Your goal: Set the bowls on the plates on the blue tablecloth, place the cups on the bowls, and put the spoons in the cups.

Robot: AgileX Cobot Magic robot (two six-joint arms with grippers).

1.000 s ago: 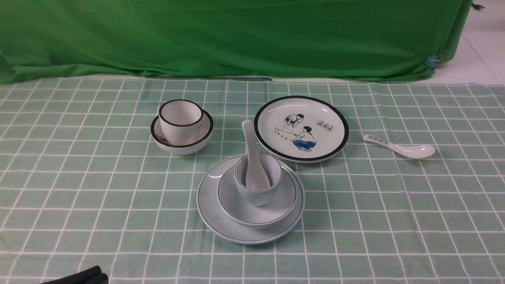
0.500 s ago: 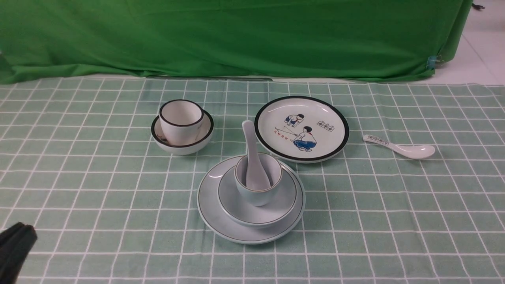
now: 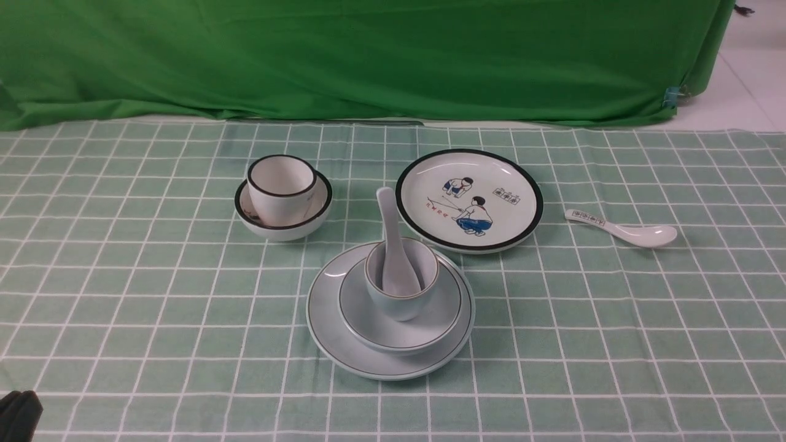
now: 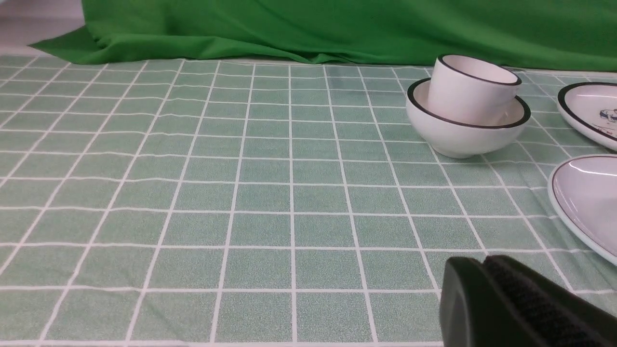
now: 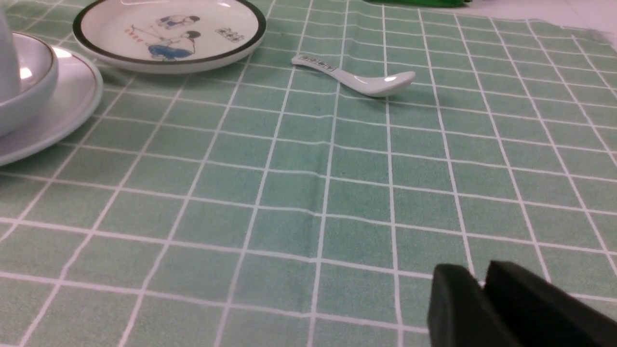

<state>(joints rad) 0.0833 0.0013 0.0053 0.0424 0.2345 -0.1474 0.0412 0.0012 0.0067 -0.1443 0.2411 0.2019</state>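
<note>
Left gripper (image 3: 18, 414) lower and further toward front view's near-left corner than half a second ago; crockery unmoved. Its fingers (image 4: 511, 303) pressed together, empty; right gripper (image 5: 482, 284) part open, empty. Pale blue plate (image 3: 331, 331) on blue tablecloth (image 3: 123, 276) carries blue-white bowl (image 3: 362, 313), pale blue cup (image 3: 402, 294), plain spoon (image 3: 393, 245). Cream cup (image 3: 280, 187) sits in black-rimmed bowl (image 3: 291, 224), beside cartoon plate (image 3: 470, 199). Printed spoon (image 3: 620, 227) lies on cloth, right of cartoon plate

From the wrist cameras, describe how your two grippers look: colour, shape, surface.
The left gripper is matte black, with blunt rounded finger ends; one finger carries a finely ribbed pad. The right gripper is the same matte black, with blocky rounded fingers. No cables, markings or labels are visible on either.
</note>
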